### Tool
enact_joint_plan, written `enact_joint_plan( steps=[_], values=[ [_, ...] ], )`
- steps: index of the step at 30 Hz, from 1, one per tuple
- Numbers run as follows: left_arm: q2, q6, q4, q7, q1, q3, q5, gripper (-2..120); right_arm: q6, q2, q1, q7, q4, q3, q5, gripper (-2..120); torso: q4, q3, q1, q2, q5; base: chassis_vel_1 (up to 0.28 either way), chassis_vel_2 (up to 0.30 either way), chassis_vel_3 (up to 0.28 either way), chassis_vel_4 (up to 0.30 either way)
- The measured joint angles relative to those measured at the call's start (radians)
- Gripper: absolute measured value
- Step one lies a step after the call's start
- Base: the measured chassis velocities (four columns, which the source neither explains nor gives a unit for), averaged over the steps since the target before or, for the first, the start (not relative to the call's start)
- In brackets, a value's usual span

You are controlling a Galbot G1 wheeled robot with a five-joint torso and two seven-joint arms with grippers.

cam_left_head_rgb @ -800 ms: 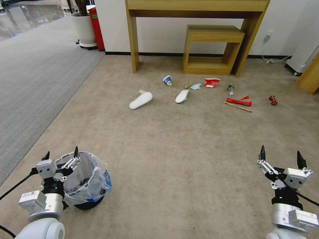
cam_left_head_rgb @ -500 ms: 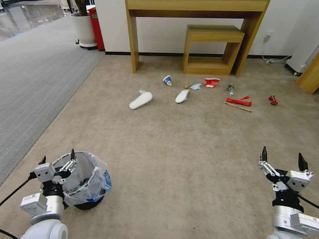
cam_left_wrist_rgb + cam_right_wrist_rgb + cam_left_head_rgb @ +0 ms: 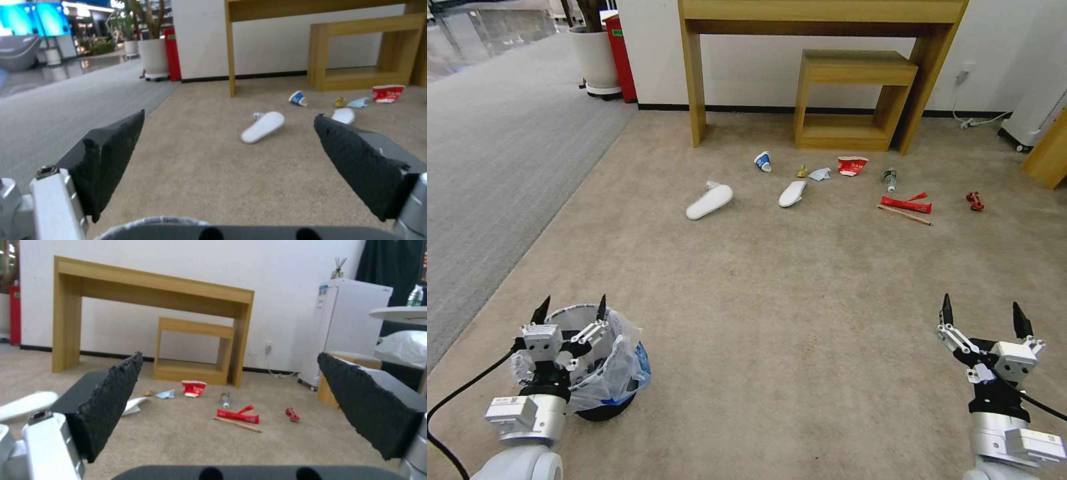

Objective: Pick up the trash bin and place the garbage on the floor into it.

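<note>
1. The left gripper (image 3: 571, 305) is held with fingers spread wide, the trash bin (image 3: 606, 363) directly beneath them.
2. The right gripper (image 3: 982, 316) is likewise spread wide, empty.
3. The garbage (image 3: 792, 193) is scattered well ahead of both.

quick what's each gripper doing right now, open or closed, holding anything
Left gripper: open, holding nothing, poised over the trash bin.
Right gripper: open, holding nothing, above bare carpet.
</note>
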Motion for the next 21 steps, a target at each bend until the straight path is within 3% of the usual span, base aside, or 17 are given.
enact_joint_plan(
  steps=[21],
  values=[
    [0.012, -0.012, -0.019, 0.013, 0.015, -0.006, 0.0, 100, 0.023, 0.011, -0.011, -0.02, 0.006, -0.002, -0.015, 100, 0.0, 0.0, 0.0, 0.0, 0.0, 0.003, 0.001, -0.003, -0.003]
  ],
)
